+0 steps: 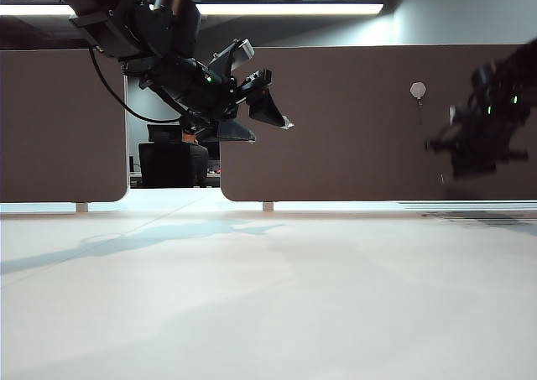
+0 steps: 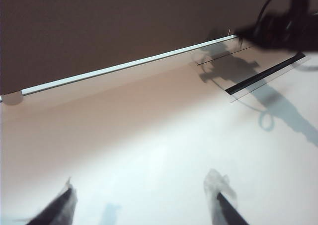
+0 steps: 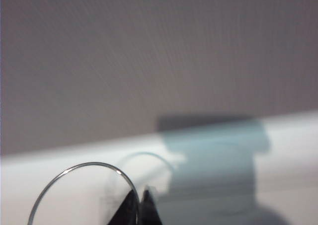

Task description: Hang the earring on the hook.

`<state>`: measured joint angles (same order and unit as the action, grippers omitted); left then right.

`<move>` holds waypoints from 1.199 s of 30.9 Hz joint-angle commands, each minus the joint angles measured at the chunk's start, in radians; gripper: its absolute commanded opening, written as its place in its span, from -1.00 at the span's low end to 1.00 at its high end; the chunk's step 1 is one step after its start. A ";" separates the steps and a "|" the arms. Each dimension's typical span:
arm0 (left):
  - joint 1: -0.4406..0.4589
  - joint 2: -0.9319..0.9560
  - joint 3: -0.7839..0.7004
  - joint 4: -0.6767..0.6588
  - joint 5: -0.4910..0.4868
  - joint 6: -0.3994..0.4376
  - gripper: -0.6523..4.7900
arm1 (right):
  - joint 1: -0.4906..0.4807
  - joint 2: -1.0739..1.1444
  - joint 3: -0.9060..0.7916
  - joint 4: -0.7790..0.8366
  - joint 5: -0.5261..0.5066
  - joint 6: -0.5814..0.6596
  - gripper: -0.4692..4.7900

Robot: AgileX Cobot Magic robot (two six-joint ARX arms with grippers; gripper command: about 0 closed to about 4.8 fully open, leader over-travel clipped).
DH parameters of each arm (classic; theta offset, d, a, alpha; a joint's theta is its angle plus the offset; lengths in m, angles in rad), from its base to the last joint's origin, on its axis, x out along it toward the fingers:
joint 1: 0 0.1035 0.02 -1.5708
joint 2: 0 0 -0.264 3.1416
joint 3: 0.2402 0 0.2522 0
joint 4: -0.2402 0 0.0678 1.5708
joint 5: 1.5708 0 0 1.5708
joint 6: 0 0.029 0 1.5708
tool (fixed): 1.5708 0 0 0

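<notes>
The right gripper (image 3: pixel 138 205) is pinching the earring (image 3: pixel 74 185) low near the brown panel (image 1: pixel 352 120), below the hook (image 1: pixel 418 91). The left gripper (image 2: pixel 144 205) is hovering open above the worktop (image 1: pixel 252 296).

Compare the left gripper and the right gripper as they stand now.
The left gripper has its jaws wide apart and holds nothing; the right gripper has its jaws shut on the earring. In the exterior view the left gripper hangs high at upper left, sharp; the right gripper is at the right edge, blurred, beside and slightly below the hook. Both are dark and clear of the table.
</notes>
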<state>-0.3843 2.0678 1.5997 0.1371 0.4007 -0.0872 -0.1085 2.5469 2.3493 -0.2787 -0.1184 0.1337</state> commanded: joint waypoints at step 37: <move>0.000 -0.003 0.010 0.088 -0.022 0.012 0.52 | 0.013 -0.138 0.005 0.427 -0.127 -0.143 -0.86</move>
<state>-0.3840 2.0678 1.6051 0.2092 0.3782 -0.0795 -0.0917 2.4107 2.3508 0.1192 -0.2611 -0.0002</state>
